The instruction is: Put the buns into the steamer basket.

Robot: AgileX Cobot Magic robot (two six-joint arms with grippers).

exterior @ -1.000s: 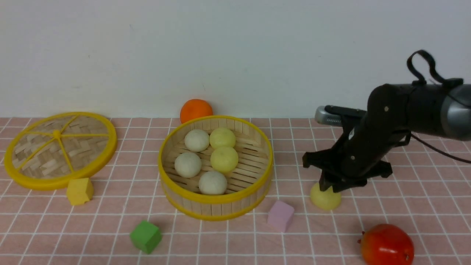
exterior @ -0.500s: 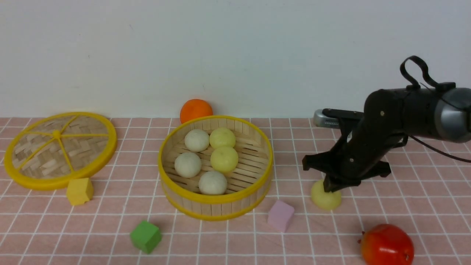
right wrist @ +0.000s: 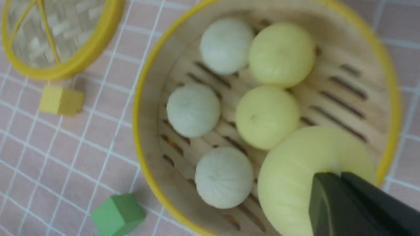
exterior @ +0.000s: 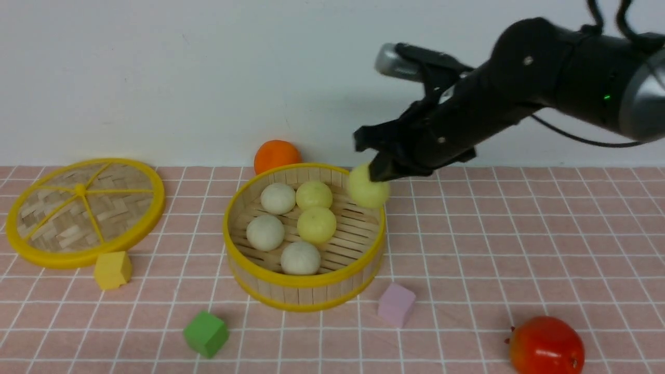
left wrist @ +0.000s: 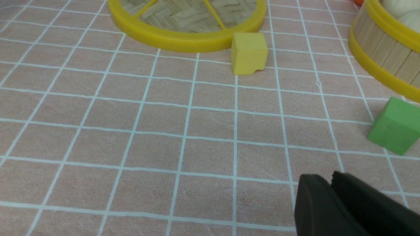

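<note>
Steamer basket (exterior: 291, 280): 5 buns (exterior: 317, 224) inside

The right claw (exterior: 383, 167) covers the top of the held yellow bun (exterior: 368, 191).

Right arm up high, left arm low

The right gripper (exterior: 375, 174) pinches a yellow bun (exterior: 368, 192) in the air. The left gripper (left wrist: 331, 183) sits low with its fingers together.

Five buns (exterior: 298, 226) in steamer basket (exterior: 306, 291), lid (exterior: 83, 210) left, sixth bun (exterior: 368, 192) above rim
</note>
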